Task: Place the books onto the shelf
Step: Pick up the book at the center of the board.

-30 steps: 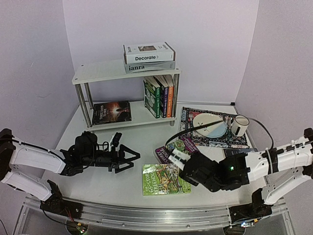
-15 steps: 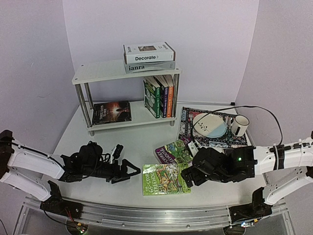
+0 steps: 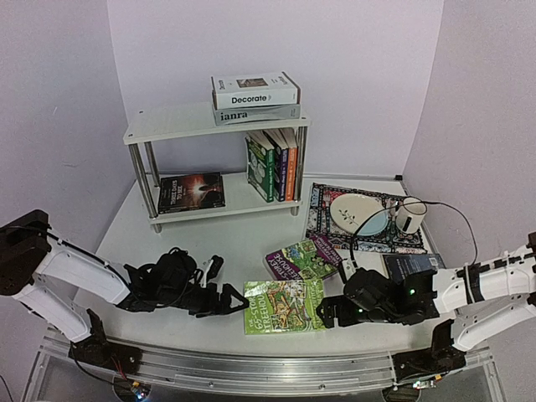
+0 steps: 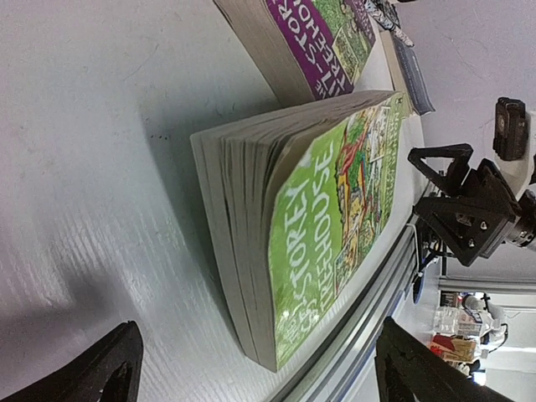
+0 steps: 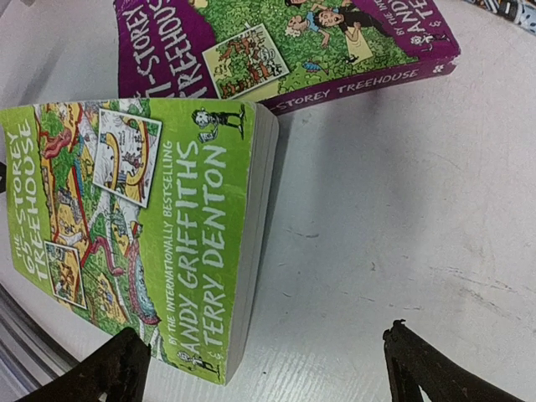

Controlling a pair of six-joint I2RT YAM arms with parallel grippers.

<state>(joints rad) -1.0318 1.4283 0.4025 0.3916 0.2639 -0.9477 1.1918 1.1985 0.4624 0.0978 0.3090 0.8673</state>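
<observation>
Green book [image 3: 283,306] lies flat near the front edge of the bench [image 3: 226,243]. We have our left pincer [image 3: 228,300] spread wide just beside its left edge and our right pincer [image 3: 329,312] spread wide beside its right, both empty. Purple book [image 3: 299,259] lies just behind; the shelf [image 3: 167,124] stands well beyond.

Bright, even room light from overhead gives the walls [image 3: 67,84] a lilac tint. The top view is sharp, with soft shadows under the shelf [image 3: 167,126]. In the left wrist view the white desk [image 4: 109,251] shows streaky glare at 8 o'clock. A shadow falls at 9 o'clock of the slightly blurred green book [image 4: 335,218]. The right pincer [image 5: 268,368] tips are dark silhouettes at 5 and 7 o'clock.
</observation>
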